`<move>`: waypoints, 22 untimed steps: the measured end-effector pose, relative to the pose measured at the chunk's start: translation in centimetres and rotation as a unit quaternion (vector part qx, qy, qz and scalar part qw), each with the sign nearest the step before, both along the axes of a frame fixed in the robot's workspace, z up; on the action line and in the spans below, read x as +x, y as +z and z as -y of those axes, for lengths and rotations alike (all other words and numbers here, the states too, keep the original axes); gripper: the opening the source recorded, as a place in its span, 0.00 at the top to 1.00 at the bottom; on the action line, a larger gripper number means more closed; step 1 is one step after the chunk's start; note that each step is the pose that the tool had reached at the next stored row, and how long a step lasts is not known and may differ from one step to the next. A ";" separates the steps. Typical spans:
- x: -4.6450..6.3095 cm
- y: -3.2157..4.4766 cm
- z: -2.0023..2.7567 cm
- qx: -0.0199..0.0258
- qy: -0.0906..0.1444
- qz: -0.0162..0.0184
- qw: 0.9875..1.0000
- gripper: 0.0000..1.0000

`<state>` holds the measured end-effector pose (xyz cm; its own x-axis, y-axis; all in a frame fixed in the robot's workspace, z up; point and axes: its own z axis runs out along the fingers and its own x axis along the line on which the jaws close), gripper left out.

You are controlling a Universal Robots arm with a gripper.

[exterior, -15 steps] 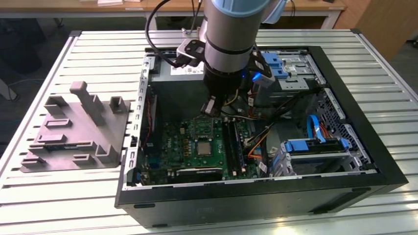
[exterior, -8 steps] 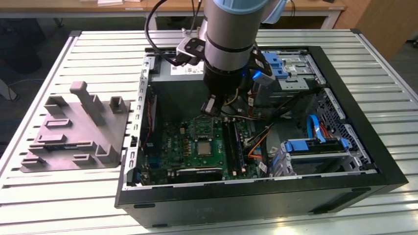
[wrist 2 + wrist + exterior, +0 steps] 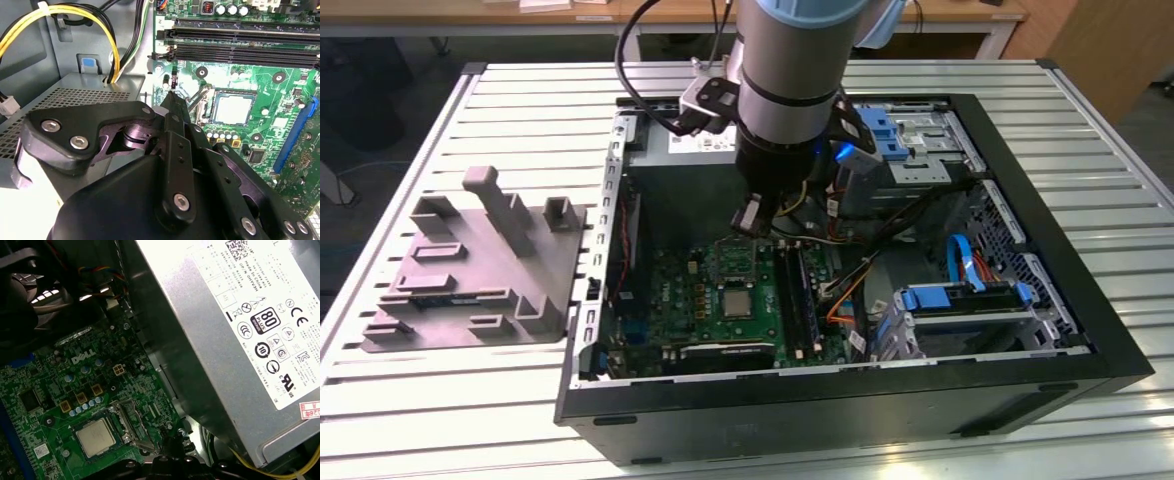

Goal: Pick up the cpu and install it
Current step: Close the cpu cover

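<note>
The cpu [image 3: 231, 108] already lies flat in its socket [image 3: 100, 432] on the motherboard [image 3: 720, 300], inside the open computer case [image 3: 1067, 300] on the counter. The gripper [image 3: 170, 96] hangs above, beside the socket, jaws pinched together and empty.

**Arm lowered from above, fingertips together**

In the exterior view the arm descends steeply from the top of the scene, its thick grey forearm and black wrist section nearly vertical, cables looping off on the exterior view's left. The gripper [image 3: 750, 218] hangs below the wrist, pointing down. In the second wrist view the black linkage narrows to fingertips [image 3: 172, 102] pressed together, with nothing seen between them. The first wrist view catches the gripper's tip [image 3: 170, 437].
</note>
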<state>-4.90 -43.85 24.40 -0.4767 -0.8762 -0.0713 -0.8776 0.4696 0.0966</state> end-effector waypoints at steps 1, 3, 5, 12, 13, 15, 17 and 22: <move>0.0 0.01 0.00 0.000 0.001 0.000 1.000 0.89; 0.0 0.04 0.00 0.000 0.003 0.000 1.000 0.89; 0.0 0.06 0.00 0.000 0.005 0.000 1.000 0.89; 0.0 0.24 0.00 0.001 0.008 0.000 1.000 0.89; 0.0 0.32 0.00 0.001 0.010 0.000 1.000 0.89; 0.0 0.33 0.00 0.001 0.010 -0.001 1.000 0.89; 0.0 0.34 0.01 0.001 0.011 -0.001 1.000 0.89; -0.1 0.35 0.03 0.001 0.014 -0.001 1.000 0.89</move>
<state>-4.95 -43.88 24.75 -0.4529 -0.8886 -0.0724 -0.8899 0.4455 0.0983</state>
